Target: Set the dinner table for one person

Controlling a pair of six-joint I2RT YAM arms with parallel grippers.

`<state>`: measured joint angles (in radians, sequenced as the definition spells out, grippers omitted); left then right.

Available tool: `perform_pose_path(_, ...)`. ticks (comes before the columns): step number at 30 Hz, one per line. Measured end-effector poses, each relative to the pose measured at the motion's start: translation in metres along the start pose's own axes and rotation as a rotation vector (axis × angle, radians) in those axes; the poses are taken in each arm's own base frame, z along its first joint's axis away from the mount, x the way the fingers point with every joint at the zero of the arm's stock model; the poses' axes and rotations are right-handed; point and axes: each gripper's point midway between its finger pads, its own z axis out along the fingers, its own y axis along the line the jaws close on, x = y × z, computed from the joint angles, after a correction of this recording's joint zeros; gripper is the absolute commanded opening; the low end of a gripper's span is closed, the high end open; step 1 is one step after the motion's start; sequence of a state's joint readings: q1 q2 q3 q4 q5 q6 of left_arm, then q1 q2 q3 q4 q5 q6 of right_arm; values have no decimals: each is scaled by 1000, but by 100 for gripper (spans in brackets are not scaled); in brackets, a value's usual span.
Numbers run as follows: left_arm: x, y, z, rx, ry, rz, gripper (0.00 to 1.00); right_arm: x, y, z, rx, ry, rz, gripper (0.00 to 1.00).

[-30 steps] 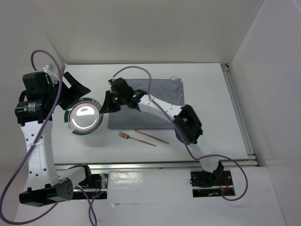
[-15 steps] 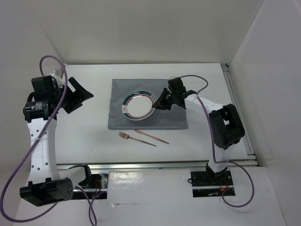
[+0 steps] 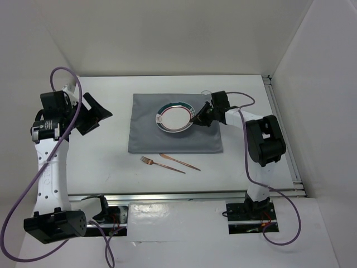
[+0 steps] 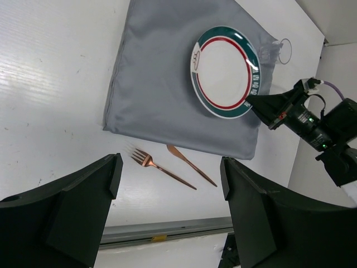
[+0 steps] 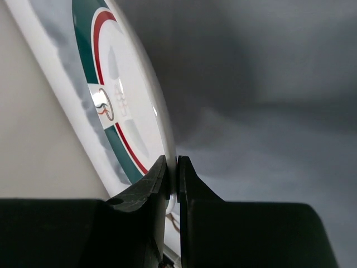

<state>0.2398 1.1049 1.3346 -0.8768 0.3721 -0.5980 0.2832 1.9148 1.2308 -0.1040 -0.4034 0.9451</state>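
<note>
R gripper [image 5: 172, 164] clamped on plate [image 3: 174, 118] rim, plate over grey cloth [image 3: 146, 139], not released. L gripper [image 4: 169, 173] spread wide, empty. To do: fork [image 3: 162, 164], knife [image 3: 179, 162] lie loose on dinner table [image 3: 100, 162].

Dinner table [image 3: 100, 162]: large, flat, white, metal rail along near and right edges.

Grey cloth [image 3: 150, 134]: rectangular, spread flat at table centre, slight creases.

Plate [image 3: 175, 118]: round, white centre, green band with thin red ring, small emblem on rim. Over far half of cloth, centred left to right. Right rim pinched in right gripper [image 3: 196, 118]. Resting or just lifted: can't tell.

Fork [image 3: 162, 164], knife [image 3: 179, 162]: copper-coloured, on bare table just near of cloth, side by side, angled, fork on left.

Glass [image 3: 206, 95]: clear, at cloth's far right corner.
</note>
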Motion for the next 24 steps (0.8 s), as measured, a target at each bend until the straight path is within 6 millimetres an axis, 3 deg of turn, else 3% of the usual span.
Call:
perform_pose_path(4, 6, 3, 5, -1, 18, -3, 89, 4, -23, 17, 43, 37, 29, 0)
perform_pose_path(7, 19, 6, 11, -4, 63, 12, 89, 5, -24, 21, 41, 50, 30, 6)
perform_pose_path(9, 32, 5, 16, 0, 99, 32, 89, 1, -19, 21, 34, 44, 22, 19)
perform_pose_path(11, 48, 7, 21, -2, 144, 43, 89, -4, -15, 23, 30, 34, 10, 27)
perform_pose_path(14, 70, 15, 25, -19, 207, 42, 89, -9, -12, 23, 34, 16, -1, 50)
perform_pose_path(15, 74, 17, 25, -24, 216, 40, 89, -9, -11, 23, 33, 13, -7, 54)
perform_pose_path(16, 76, 19, 25, -30, 221, 39, 89, -11, -12, 24, 40, 6, -11, 65)
perform_pose_path(18, 75, 19, 24, -33, 215, 42, 89, -9, -15, 24, 59, 2, -12, 73)
perform_pose_path(19, 75, 19, 24, -34, 211, 44, 89, -7, -16, 24, 70, 5, -17, 82)
perform_pose_path(24, 74, 12, 23, -35, 217, 68, 89, 4, -27, 23, 151, 23, -40, 96)
